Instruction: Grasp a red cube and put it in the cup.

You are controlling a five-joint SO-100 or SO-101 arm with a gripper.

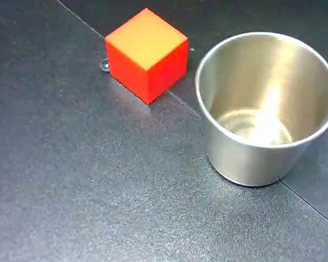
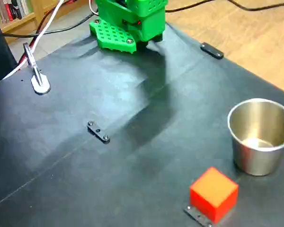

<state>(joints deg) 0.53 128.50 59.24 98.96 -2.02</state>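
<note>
Red cube (image 1: 146,54) sits on the black table surface (image 1: 87,185), resting flat on one face with a corner turned toward the camera in a fixed view; its top face reads orange under the light and its side faces read deeper red. To the right of the cube in that view, close beside it but not touching, stands the cup (image 1: 246,158), upright, open end up, with its interior holding nothing but a bright reflection. A thin seam line in the table surface runs diagonally under both objects. In the wider fixed view, the red cube (image 2: 214,194) lies at the near edge of the table, with a small dark bracket (image 2: 198,215) touching its near base, and the cup (image 2: 260,161) stands just to the right and slightly farther away. A second dark bracket (image 2: 98,132) lies near the table centre, well apart from both. The arm's green base (image 2: 128,23) stands at the far edge. No gripper appears in either view, so the jaw state cannot be told.
</note>
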